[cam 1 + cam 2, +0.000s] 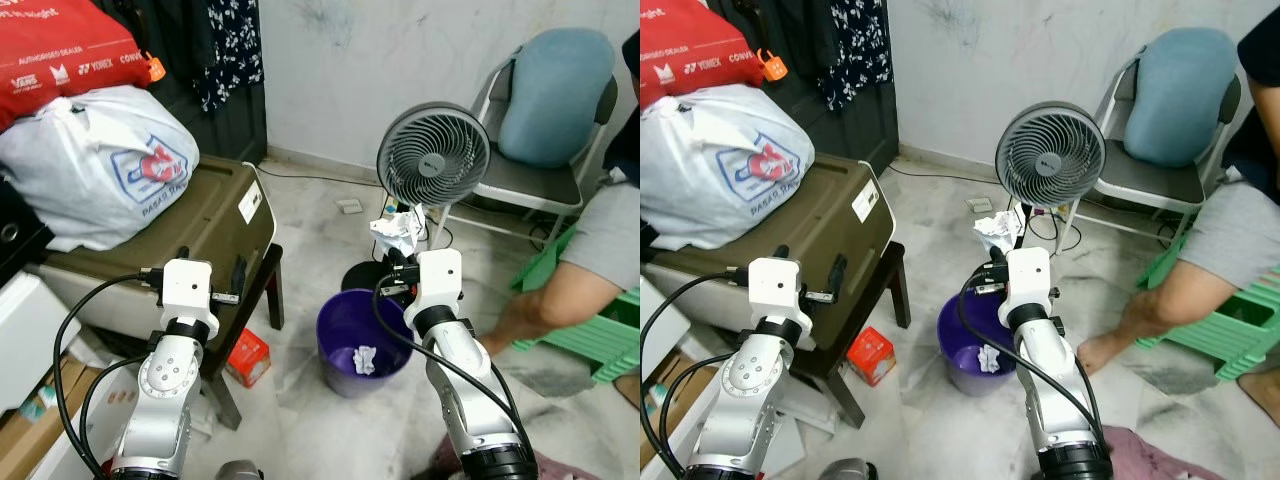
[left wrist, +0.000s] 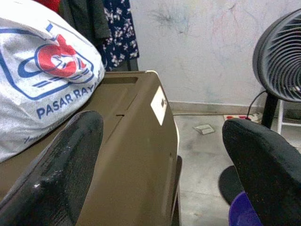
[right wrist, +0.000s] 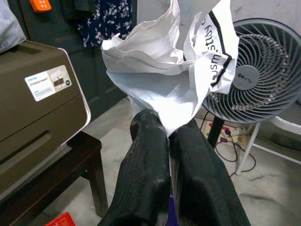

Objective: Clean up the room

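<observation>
The paper [image 3: 174,89] is white, thin and creased, pinched between matt, finely ribbed black fingers [image 3: 146,174]. The bin [image 1: 340,325] is smooth purple plastic with a slight sheen. The case [image 2: 136,155] is matt olive plastic, its label glossy. The bag [image 1: 95,160] is soft, crinkled white plastic. The floor [image 1: 300,420] is polished, veined stone.
</observation>
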Motion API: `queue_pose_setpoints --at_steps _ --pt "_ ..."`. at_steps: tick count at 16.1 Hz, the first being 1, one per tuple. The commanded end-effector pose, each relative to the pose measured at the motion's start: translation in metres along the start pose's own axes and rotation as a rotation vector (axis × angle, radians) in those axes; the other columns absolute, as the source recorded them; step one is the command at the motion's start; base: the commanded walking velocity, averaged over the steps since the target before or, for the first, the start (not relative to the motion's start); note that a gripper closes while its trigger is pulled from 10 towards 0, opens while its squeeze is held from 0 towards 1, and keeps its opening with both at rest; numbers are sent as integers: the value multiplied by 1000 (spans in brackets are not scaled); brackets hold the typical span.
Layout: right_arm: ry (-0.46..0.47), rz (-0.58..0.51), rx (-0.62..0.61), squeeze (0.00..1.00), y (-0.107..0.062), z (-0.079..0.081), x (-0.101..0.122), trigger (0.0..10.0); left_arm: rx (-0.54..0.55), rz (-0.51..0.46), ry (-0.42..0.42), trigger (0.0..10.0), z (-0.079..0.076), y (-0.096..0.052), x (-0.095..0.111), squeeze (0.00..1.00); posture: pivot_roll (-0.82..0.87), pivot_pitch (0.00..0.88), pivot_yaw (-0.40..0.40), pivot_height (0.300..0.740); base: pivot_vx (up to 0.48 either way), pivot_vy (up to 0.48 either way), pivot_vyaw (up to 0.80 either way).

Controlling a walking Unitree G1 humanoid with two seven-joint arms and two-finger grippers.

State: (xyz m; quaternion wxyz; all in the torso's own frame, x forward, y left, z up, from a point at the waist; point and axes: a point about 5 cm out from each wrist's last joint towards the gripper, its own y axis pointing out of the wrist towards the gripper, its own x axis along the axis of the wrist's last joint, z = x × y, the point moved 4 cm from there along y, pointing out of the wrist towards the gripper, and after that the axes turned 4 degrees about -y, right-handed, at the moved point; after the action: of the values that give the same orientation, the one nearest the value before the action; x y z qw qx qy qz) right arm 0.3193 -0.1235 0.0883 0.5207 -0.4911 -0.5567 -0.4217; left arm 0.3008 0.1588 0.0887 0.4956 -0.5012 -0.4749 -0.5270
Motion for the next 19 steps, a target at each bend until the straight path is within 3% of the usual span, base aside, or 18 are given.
queue_pose_setpoints --at_steps 1,11,19 --pt "-3 8 -2 0 2 -2 0 10000 -1 -7 7 10000 0 2 3 0 75 0 -34 740 360 0 0" --pt "-5 16 4 0 4 -2 -2 10000 0 -4 5 10000 0 4 3 0 72 0 -34 740 361 0 0" --pt "-9 29 23 0 8 4 -5 10000 31 -6 10 10000 6 2 3 0 84 0 -38 740 0 0 0"
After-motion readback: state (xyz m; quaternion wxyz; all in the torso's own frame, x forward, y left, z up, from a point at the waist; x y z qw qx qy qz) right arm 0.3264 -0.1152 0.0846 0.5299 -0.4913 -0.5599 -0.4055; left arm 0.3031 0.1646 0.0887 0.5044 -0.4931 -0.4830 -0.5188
